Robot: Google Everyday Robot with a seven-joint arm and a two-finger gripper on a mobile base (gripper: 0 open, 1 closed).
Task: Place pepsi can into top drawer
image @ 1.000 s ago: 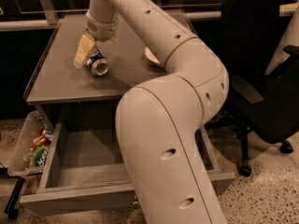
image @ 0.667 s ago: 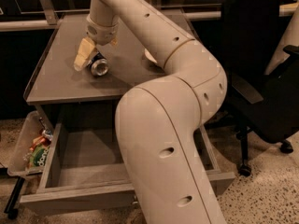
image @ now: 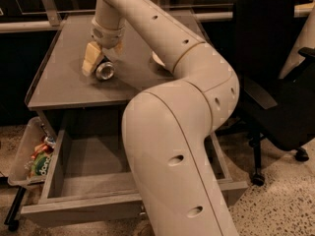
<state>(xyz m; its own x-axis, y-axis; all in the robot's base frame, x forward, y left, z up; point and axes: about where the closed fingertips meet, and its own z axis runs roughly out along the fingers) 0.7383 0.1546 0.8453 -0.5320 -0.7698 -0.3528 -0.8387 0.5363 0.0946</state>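
Two fingers (image: 92, 59) of the gripper (image: 103, 59) stand spread apart, hanging low over the left-centre of the table (image: 59, 85) and holding nothing. One pale pad shows clearly; the other is mostly hidden under the wrist.

Pepsi can (image: 105, 71) lies on its side on the table, just beside and slightly below the visible pad, on its right. It looks close to touching, but I cannot tell whether it does. The silver end faces the table's front edge, so the long axis runs roughly front to back. The fingers look set across that axis, one to each side.

Judgement: the grasp is not yet made. The fingers are low enough and are now closing around the can's body, and a round can on its side could roll left or right if nudged.

White bowl (image: 156, 59) is near on the right, half hidden by the arm (image: 172, 132).

Top drawer (image: 91, 166) is pulled out below the front edge, its grey floor bare on the left while the arm covers the right. Plastic bin (image: 22, 154) of packets hangs at its left. Black chair (image: 275, 82) stands well apart on the right.
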